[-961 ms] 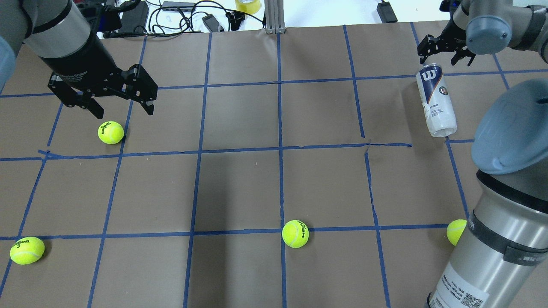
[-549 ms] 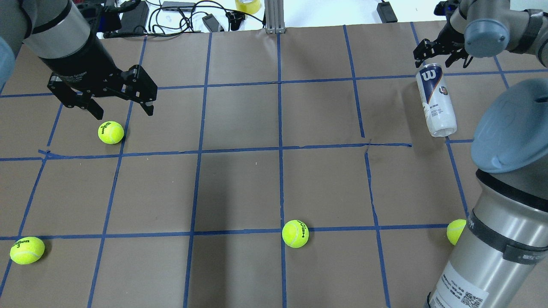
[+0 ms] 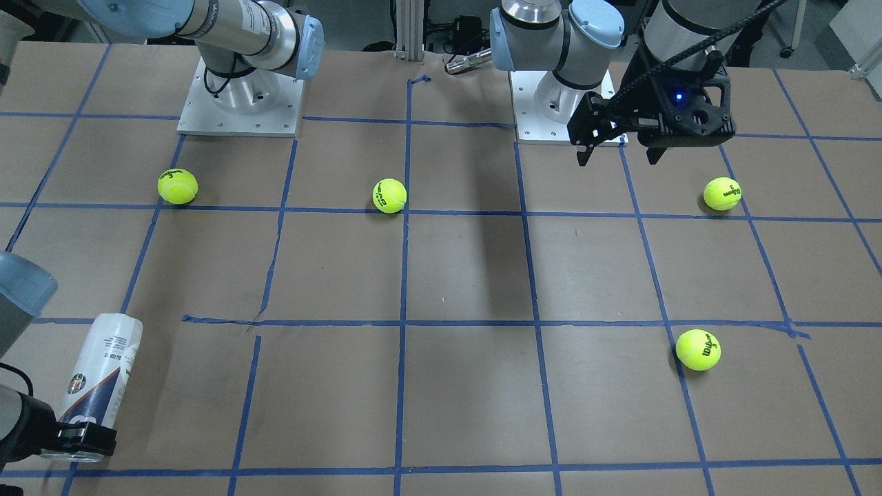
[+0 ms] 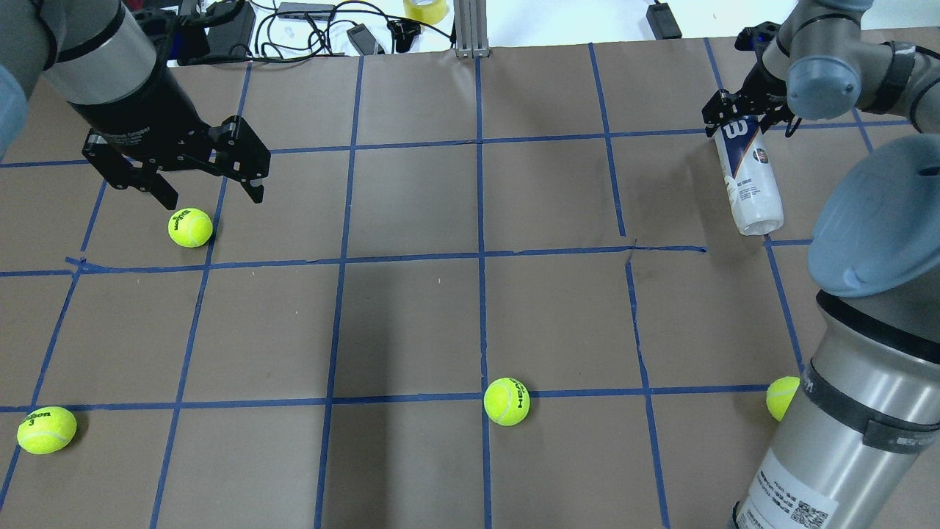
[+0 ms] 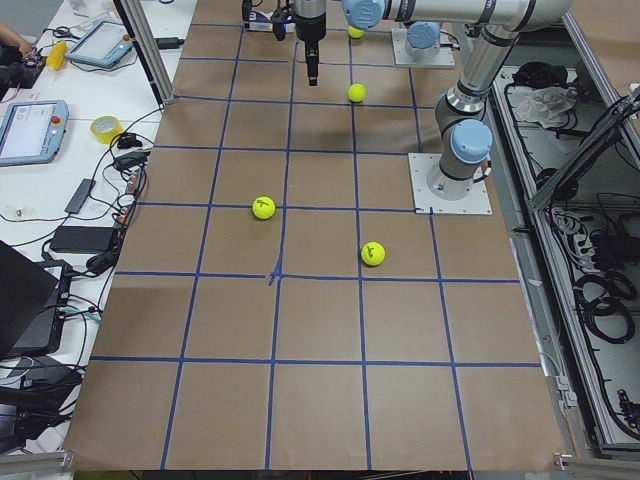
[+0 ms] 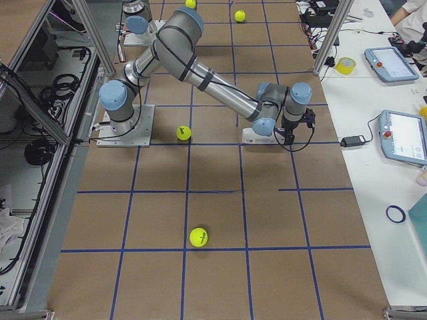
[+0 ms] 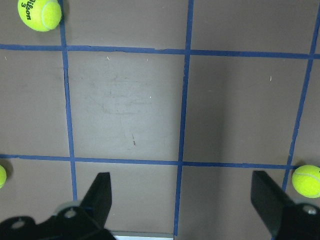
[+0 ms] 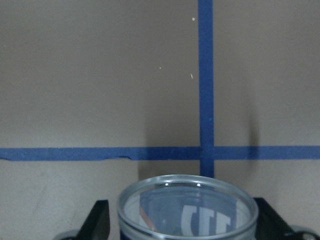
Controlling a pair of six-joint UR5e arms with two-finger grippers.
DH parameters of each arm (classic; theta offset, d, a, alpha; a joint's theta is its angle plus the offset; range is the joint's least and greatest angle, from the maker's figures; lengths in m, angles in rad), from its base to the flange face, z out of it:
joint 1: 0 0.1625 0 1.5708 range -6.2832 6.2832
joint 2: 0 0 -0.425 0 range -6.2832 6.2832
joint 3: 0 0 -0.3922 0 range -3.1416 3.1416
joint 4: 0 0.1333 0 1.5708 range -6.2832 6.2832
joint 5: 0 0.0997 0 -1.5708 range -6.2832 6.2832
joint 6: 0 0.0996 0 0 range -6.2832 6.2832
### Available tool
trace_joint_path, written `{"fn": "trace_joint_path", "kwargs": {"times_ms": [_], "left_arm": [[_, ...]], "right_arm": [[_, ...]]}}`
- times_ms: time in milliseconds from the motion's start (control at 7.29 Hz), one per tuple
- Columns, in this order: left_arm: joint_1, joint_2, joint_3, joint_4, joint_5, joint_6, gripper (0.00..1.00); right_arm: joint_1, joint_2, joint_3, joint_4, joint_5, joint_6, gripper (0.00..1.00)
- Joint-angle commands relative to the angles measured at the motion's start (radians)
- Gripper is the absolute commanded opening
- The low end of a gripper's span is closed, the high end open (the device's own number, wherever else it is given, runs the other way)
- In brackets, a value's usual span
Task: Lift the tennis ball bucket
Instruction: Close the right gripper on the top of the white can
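1. The tennis ball bucket [image 4: 750,184] is in the upper right of the overhead view, on the brown table [image 4: 411,316]. Its silver rim end is up at the claw. Its white end points down the frame. I cannot tell for sure if it stands or lies.
2. The right claw [image 4: 745,131] is at that rim. Its fingers [image 8: 99,220] are apart, one on each side of the rim, and a thin gap shows beside one.
3. The left claw [image 4: 213,197] hangs in the upper left, spread wide and holding nothing. A yellow ball [image 4: 190,227] sits just under it.
4. Low in the frame lie a middle ball [image 4: 507,401], a left ball [image 4: 46,430] and a right ball [image 4: 780,397]. All are well apart from the bucket.
5. The big blue joint [image 4: 874,220] of the right arm sits near the bucket, to its lower right.
6. The table's far edge [image 4: 573,45] runs near the top of the frame. Cables [image 4: 294,29] lie past it.
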Motion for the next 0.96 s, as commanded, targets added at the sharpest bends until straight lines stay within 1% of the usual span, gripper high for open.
{"fn": "trace_joint_path", "kwargs": {"times_ms": [0,137,275,412,549,686,824], "left_arm": [[0.000,0.001,-0.001,-0.005,0.000,0.000,1.00],[0.000,0.001,-0.001,-0.011,0.003,-0.014,1.00],[0.000,0.000,-0.001,-0.011,0.023,-0.005,1.00],[0.000,0.000,-0.001,-0.011,0.035,-0.002,1.00],[0.000,0.000,-0.001,-0.006,0.034,0.000,1.00],[0.002,0.000,0.002,-0.008,0.034,0.000,1.00],[0.011,0.000,0.002,-0.012,0.035,0.000,1.00]], "right_arm": [[0.000,0.000,0.003,-0.064,0.010,-0.006,0.79],[0.000,-0.003,0.003,-0.052,0.003,-0.001,0.61],[0.009,-0.020,0.003,-0.043,0.008,-0.001,0.53],[0.021,-0.044,0.003,-0.024,0.011,-0.009,0.52],[0.076,-0.093,0.006,-0.023,0.011,-0.058,0.49],[0.177,-0.144,0.020,-0.020,-0.006,-0.072,0.45],[0.289,-0.176,0.050,-0.030,-0.009,-0.133,0.39]]}}
